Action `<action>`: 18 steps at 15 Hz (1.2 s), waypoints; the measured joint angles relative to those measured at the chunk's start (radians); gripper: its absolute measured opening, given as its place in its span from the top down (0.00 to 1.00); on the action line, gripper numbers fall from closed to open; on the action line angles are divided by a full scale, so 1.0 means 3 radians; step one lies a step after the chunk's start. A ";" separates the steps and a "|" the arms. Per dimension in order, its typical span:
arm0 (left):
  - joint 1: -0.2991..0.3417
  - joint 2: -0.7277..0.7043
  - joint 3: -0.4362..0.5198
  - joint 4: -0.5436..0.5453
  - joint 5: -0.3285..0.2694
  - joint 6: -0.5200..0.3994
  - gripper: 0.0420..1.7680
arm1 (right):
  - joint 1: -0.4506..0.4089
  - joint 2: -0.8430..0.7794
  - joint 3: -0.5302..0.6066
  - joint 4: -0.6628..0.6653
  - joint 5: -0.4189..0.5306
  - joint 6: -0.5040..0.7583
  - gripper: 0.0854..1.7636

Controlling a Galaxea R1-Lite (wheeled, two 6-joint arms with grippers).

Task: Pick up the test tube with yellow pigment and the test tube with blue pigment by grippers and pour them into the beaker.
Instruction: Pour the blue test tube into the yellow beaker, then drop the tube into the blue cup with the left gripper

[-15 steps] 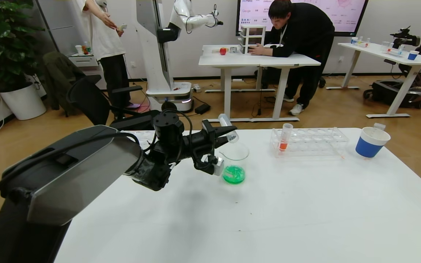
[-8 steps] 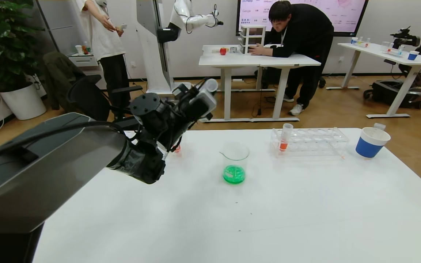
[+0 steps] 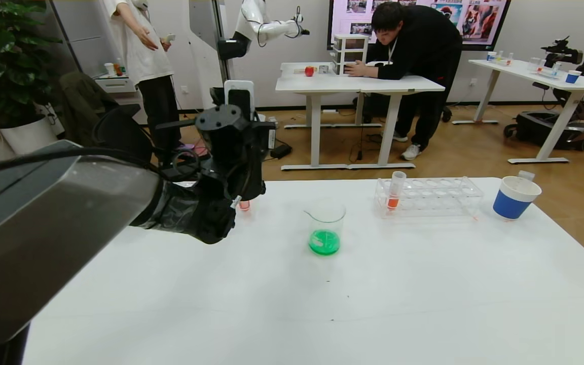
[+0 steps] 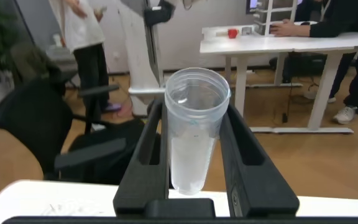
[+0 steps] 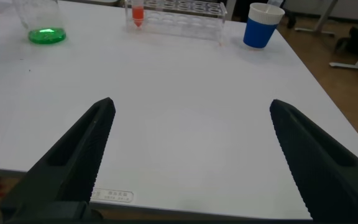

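Tube [image 4: 194, 134] base hidden behind left tool [image 4: 194, 186]; its pigment colour unclear.

Left gripper [image 4: 194, 155] raised over the table's far left, fingers clamped on an empty tube [image 4: 194, 127]; right gripper [image 5: 191, 155] low, fingers spread wide.

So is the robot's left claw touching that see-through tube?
Touching. The left wrist view shows the left gripper with both fingers pressed against the sides of the empty clear tube, holding it upright.

The left hand [image 4: 194, 155] has lifted its emptied test tube [image 4: 196, 127] upright, away from the beaker [image 3: 325, 226].
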 joint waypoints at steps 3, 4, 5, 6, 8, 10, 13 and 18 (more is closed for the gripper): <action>0.0062 -0.0096 -0.0218 0.0901 0.0074 -0.0496 0.73 | 0.0000 0.0000 0.0000 0.0000 0.0000 0.0000 0.02; 0.0111 -0.0125 -0.0274 0.1105 0.0069 -0.0584 0.73 | 0.0000 0.0000 0.0000 -0.0001 0.0000 0.0000 0.02; 0.0179 -0.0148 -0.0301 0.1160 0.0052 -0.0623 0.73 | 0.0000 0.0000 0.0000 0.0000 0.0000 0.0000 0.02; 0.0262 -0.0164 -0.0306 0.1161 0.0013 -0.0652 0.73 | 0.0000 0.0000 0.0000 0.0000 0.0000 0.0000 0.02; 0.0483 -0.0216 -0.0270 0.1169 -0.0179 -0.0779 0.73 | 0.0000 0.0000 0.0000 0.0000 0.0000 0.0000 0.02; 0.0740 -0.0314 -0.0102 0.1174 -0.0409 -0.0803 0.73 | 0.0001 0.0000 0.0000 0.0000 -0.0001 0.0000 0.02; 0.1193 -0.0519 0.0296 0.1156 -0.0799 -0.0814 0.73 | 0.0000 0.0000 0.0000 0.0000 0.0000 0.0000 0.02; 0.2044 -0.0694 0.0675 0.0948 -0.1401 -0.0817 0.73 | 0.0000 0.0000 0.0000 0.0000 0.0000 0.0000 0.02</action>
